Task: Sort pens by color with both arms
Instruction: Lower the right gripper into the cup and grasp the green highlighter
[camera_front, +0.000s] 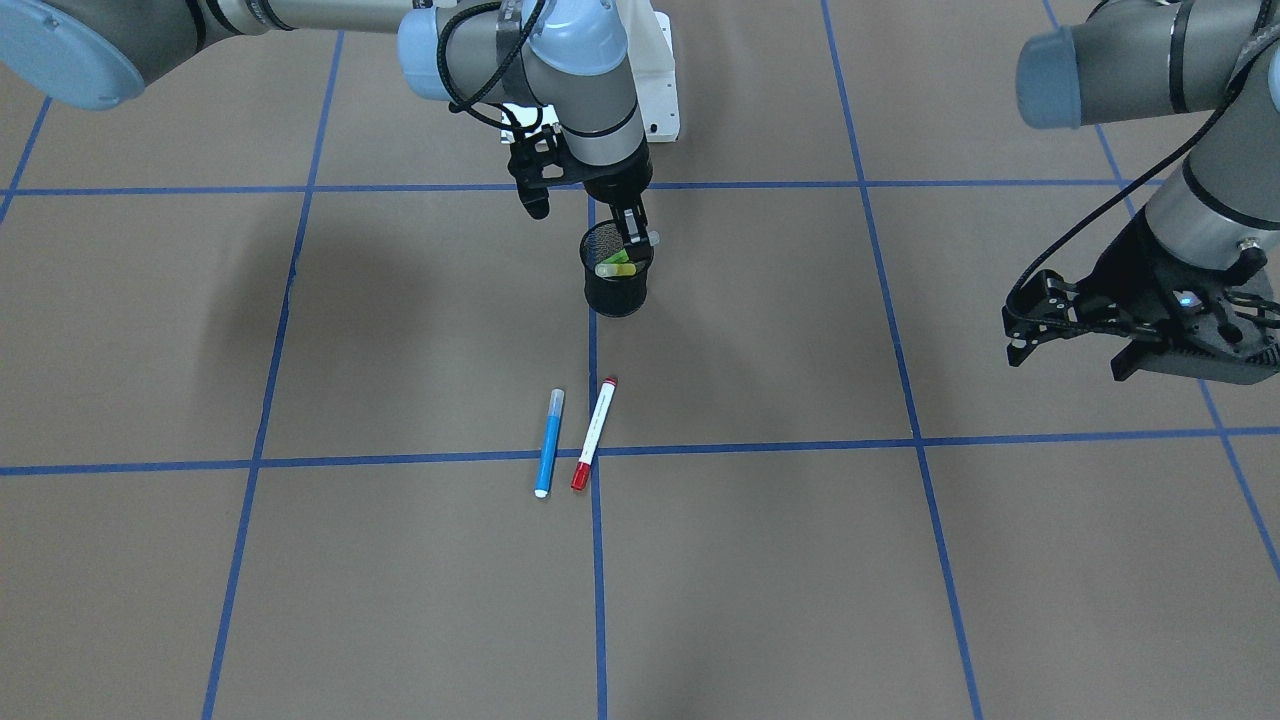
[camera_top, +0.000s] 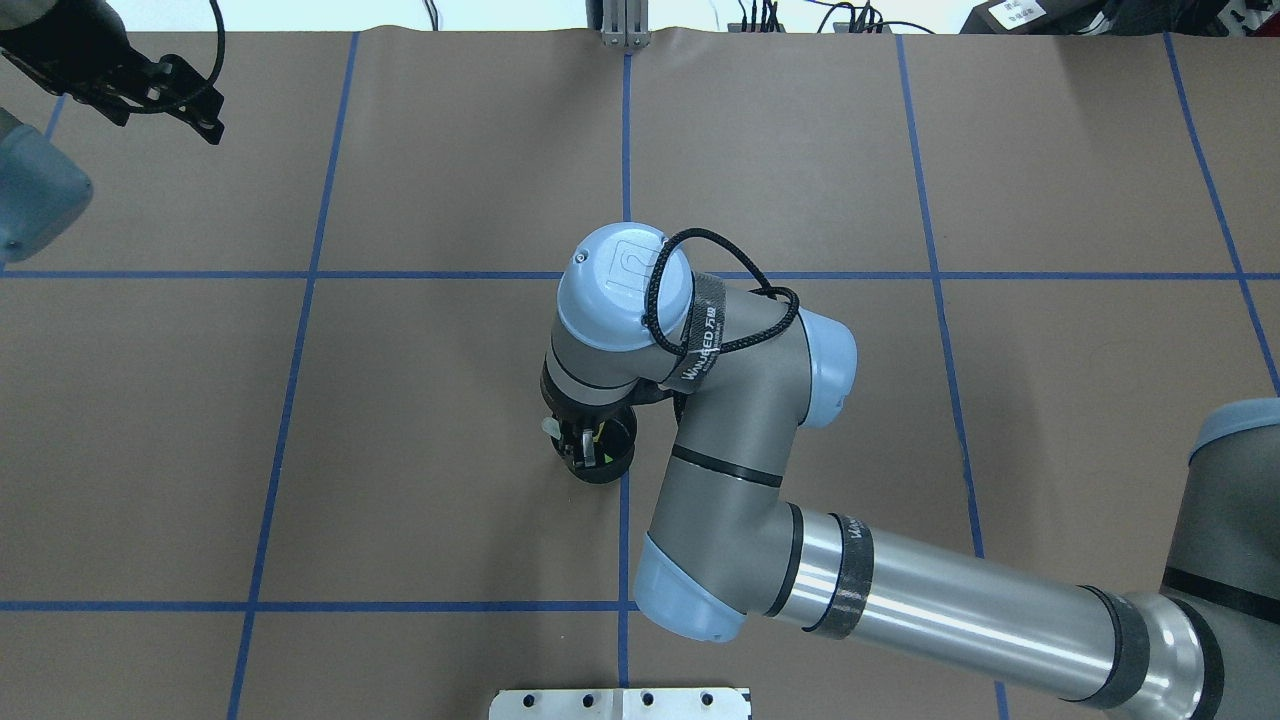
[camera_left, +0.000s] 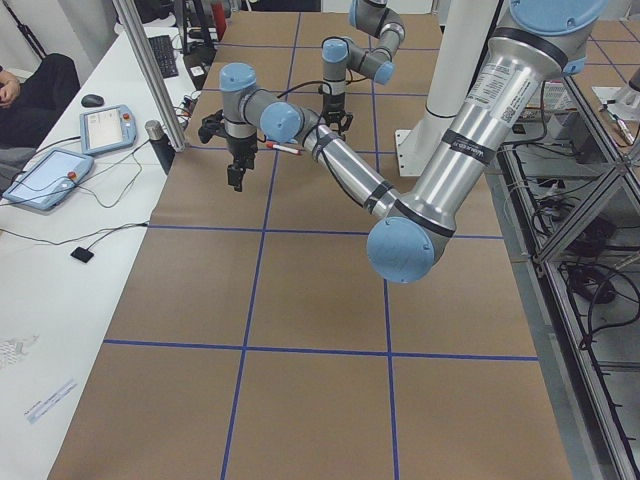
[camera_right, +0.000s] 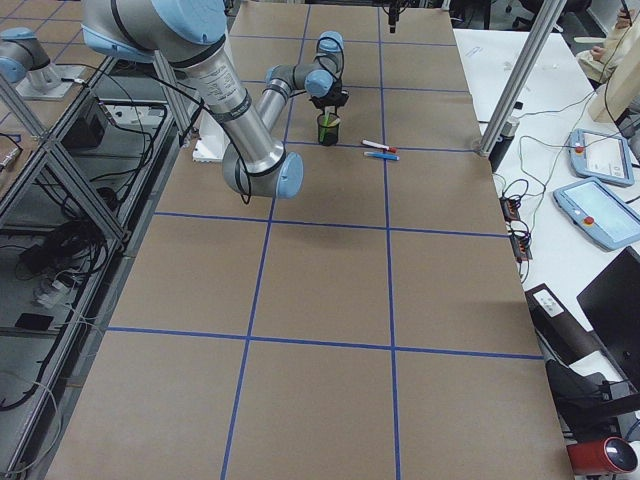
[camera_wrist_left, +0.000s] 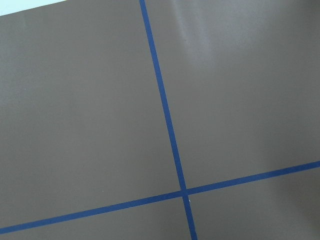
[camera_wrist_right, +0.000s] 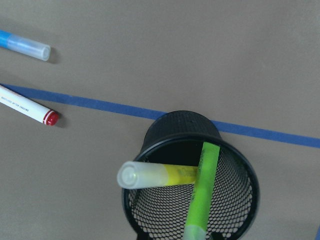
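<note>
Seems half done: yellow pen (camera_wrist_right: 160, 175) and green pen (camera_wrist_right: 202, 195) are in the cup (camera_wrist_right: 182, 122). Blue pen (camera_front: 549, 445) and red pen (camera_front: 594, 433) lie mid-counter. Left claw (camera_front: 1018, 320) is wide and empty; the right claw (camera_front: 632, 238) I cannot tell.

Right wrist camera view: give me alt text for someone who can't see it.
A black mesh cup holds a yellow pen and a light green pen, both tilted. At upper left, a blue pen and a white pen with a red cap lie on the brown table by a blue tape line.
</note>
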